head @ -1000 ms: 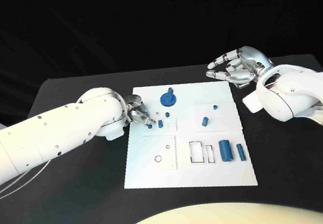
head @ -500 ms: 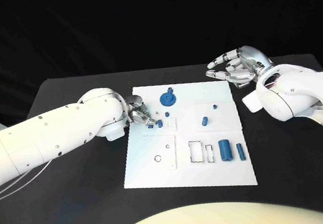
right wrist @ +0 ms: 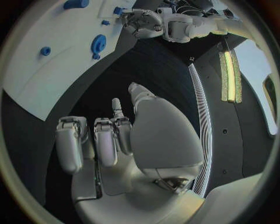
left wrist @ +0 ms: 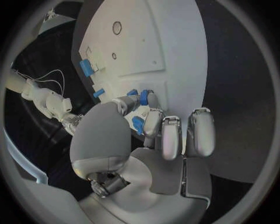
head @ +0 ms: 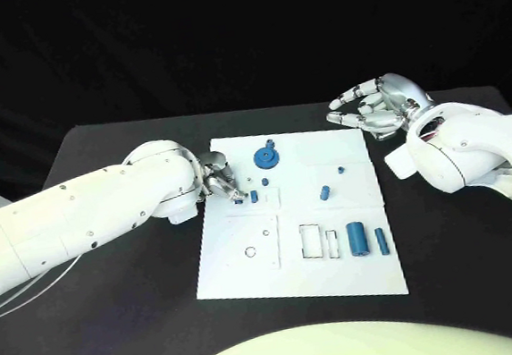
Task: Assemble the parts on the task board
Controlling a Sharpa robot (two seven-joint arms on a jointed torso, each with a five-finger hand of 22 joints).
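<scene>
The white task board (head: pixel 298 266) lies in the middle of the black table. My left hand (head: pixel 219 181) is at the board's left edge and pinches a small blue part (left wrist: pixel 137 124) between thumb and a finger. Just beyond its fingertips two small blue parts (head: pixel 254 198) stand in the board. A round blue part (head: pixel 266 156) is near the far edge, a blue peg (head: pixel 325 192) in the middle, and two blue cylinders (head: pixel 358 236) lie at the right. My right hand (head: pixel 378 107) hovers off the board's far right corner, its fingers loosely curved and apart, holding nothing.
Black table (head: pixel 115 280) surrounds the board on all sides. The board shows rectangular cut-outs (head: pixel 312 239) and a small round hole (head: pixel 250 252) in its near half. My left forearm (head: pixel 68 224) stretches across the table's left side.
</scene>
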